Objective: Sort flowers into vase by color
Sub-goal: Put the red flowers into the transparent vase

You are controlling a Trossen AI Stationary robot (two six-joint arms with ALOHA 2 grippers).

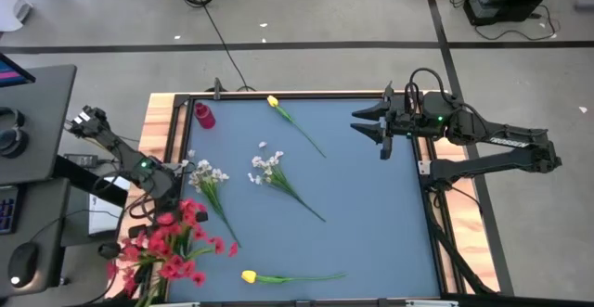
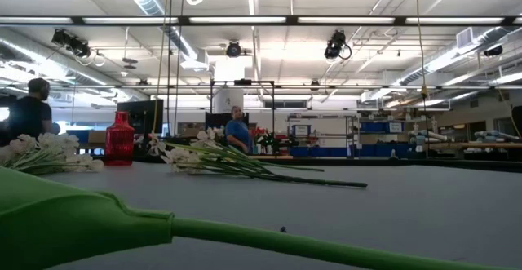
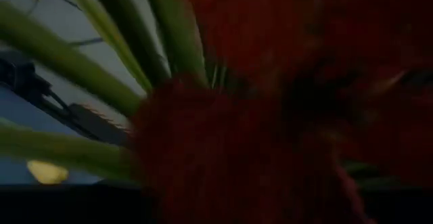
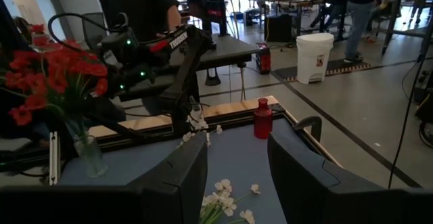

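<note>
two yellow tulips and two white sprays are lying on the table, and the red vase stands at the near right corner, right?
Not quite: the vase stands at the far left corner, as the high view shows. The rest holds: two tulips and two white sprays lie on the table.

Flowers [image 1: 271,170] apparently right of vase [image 1: 204,115]

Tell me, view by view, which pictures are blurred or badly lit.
Left wrist view: dark, filled by blurred red blossoms pressed close. Low view: a green stem looms soft in front; the red vase stays sharp. High view and right wrist view: evenly lit, clear.
</note>
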